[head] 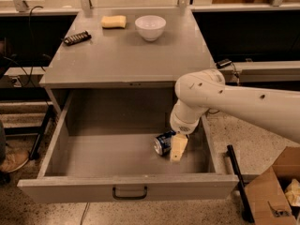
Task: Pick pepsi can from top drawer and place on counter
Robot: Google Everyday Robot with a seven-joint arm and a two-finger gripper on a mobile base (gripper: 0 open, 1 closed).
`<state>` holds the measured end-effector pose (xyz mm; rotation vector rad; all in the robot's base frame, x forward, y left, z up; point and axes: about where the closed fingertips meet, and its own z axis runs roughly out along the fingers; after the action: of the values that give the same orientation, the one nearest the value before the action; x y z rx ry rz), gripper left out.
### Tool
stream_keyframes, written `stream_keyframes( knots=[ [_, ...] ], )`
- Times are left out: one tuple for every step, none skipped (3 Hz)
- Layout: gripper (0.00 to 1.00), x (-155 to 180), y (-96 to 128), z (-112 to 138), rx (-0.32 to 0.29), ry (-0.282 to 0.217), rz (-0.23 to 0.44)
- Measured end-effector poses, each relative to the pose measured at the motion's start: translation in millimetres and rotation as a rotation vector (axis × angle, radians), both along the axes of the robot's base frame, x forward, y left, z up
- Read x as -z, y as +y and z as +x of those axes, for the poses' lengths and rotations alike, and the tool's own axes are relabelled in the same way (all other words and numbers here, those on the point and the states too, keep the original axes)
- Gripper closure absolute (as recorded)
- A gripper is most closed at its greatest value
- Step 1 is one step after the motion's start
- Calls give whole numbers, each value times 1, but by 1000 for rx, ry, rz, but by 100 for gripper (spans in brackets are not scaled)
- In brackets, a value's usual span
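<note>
Camera view, lower centre: the gripper (176, 150) hangs inside the top drawer (93, 158), right beside the pepsi can (162, 144) lying on its side, likely to grasp it. Whether it is closed, I cannot tell.

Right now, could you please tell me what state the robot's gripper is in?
Gripper: low inside the open grey metal top drawer, beside the small blue aluminium pepsi can; open, closed or gripping cannot be told.
</note>
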<state>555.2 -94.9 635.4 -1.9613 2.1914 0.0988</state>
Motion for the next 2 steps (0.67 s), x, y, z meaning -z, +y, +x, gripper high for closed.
stream_keyframes(
  knots=[
    [19,15,-4,2,15,15,0],
    [42,23,-9,3,33,22,11]
  ],
)
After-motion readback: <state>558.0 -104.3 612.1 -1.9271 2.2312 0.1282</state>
